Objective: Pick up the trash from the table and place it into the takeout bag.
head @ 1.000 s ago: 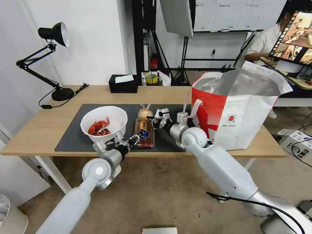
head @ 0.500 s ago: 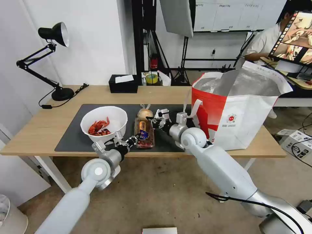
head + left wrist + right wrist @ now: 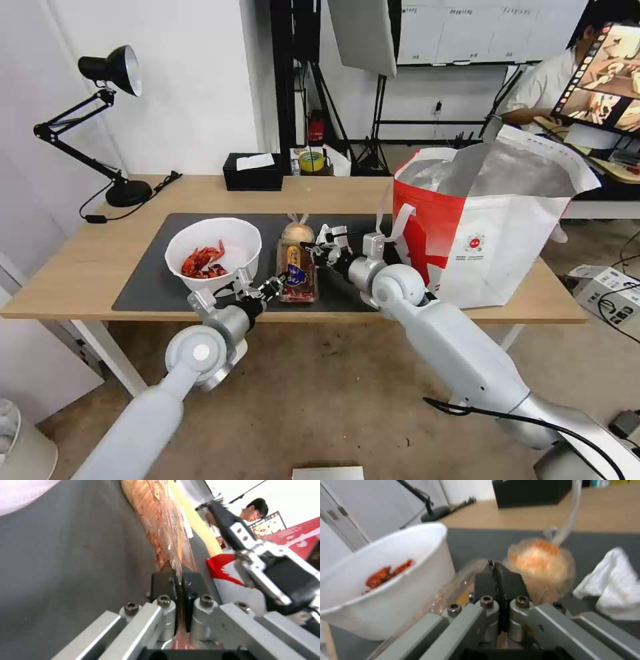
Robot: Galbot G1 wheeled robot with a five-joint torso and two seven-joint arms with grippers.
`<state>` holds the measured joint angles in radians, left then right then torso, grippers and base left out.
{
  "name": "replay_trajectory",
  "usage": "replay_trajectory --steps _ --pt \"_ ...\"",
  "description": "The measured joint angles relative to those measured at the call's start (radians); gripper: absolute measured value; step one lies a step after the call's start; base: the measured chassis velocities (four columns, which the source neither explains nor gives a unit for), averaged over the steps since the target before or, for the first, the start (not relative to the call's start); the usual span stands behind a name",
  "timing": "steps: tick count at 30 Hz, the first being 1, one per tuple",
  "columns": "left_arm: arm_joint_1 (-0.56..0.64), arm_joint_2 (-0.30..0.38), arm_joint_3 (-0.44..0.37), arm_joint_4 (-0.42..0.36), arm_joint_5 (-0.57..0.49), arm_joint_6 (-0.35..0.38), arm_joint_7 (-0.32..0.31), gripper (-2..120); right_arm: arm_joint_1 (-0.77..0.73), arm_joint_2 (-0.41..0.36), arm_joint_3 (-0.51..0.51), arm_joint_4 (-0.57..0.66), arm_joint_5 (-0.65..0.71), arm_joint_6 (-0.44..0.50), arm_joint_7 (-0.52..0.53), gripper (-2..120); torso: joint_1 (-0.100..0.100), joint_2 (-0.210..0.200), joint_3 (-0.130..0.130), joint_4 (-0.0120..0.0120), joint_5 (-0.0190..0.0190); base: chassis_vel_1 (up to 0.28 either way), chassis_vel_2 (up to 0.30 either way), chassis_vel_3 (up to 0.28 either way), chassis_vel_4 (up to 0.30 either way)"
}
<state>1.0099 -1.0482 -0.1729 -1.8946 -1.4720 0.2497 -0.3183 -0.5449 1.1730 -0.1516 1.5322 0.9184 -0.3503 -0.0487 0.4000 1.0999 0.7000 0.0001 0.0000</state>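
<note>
Holding red crayfish shells [image 3: 202, 261], the white round bowl [image 3: 213, 251] stands on the dark mat [image 3: 153, 280] of the table [image 3: 80, 267], left of the clear plastic trays [image 3: 297, 272], whose blue-and-yellow label is unreadable. Left gripper [image 3: 178, 576] pinches the trays' near edge, and right gripper [image 3: 495, 566], pressed together, pinches their far edge beside the bagged bun [image 3: 541, 562] and tissue [image 3: 613, 595]. Right of these stands the open foil-lined takeout bag [image 3: 493, 227] with a small round logo.

The wooden table [image 3: 347, 193] carries a dark mat [image 3: 157, 280], a desk lamp [image 3: 110, 127] at its far left corner, a black tissue box [image 3: 252, 175] and the red and white bag [image 3: 497, 227] on the right
</note>
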Motion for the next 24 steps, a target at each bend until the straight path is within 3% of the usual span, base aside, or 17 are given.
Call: replay_trajectory --steps 4,6,8,9,14,16,24 --pt "0.003 0.002 -0.005 -0.012 -0.004 0.0 0.0 0 -0.023 -0.026 0.02 0.044 -0.002 0.024 0.015 0 0.0 0.0 0.0 -0.0001 0.0 0.0 0.0 0.0 0.0" --pt "0.008 0.005 -0.014 -0.025 -0.01 -0.002 0.0 0 -0.067 -0.057 0.062 0.099 -0.007 0.047 0.034 14 0.0 0.0 0.0 0.0 0.0001 0.0 0.0 0.0 0.0" --pt "0.009 0.005 -0.014 -0.027 -0.01 -0.002 0.0 0 -0.073 -0.06 0.068 0.106 -0.008 0.048 0.035 14 0.0 0.0 0.0 0.0 0.0001 0.0 0.0 0.0 0.0" --pt "0.014 0.009 -0.021 -0.039 -0.016 -0.003 0.0 0 -0.135 -0.087 0.109 0.162 -0.017 0.06 0.039 24 0.0 0.0 0.0 -0.0001 0.0001 0.0 0.0 0.0 0.0" --pt "0.017 0.016 -0.032 -0.056 -0.026 -0.003 0.0 0 -0.242 -0.131 0.172 0.248 -0.064 0.093 0.038 35 0.0 0.0 0.0 -0.0003 0.0002 0.0 0.0 0.0 0.0" --pt "0.017 0.019 -0.038 -0.065 -0.032 -0.003 0.0 0 -0.335 -0.162 0.225 0.316 -0.109 0.13 0.034 48 0.0 0.0 0.0 -0.0003 0.0002 0.0 0.0 0.0 0.0" --pt "0.014 0.026 -0.044 -0.092 -0.043 -0.007 -0.004 0 -0.584 -0.192 0.353 0.441 -0.228 0.239 0.019 75 0.0 0.0 0.0 -0.0001 -0.0001 0.0 0.0 0.0 0.0"
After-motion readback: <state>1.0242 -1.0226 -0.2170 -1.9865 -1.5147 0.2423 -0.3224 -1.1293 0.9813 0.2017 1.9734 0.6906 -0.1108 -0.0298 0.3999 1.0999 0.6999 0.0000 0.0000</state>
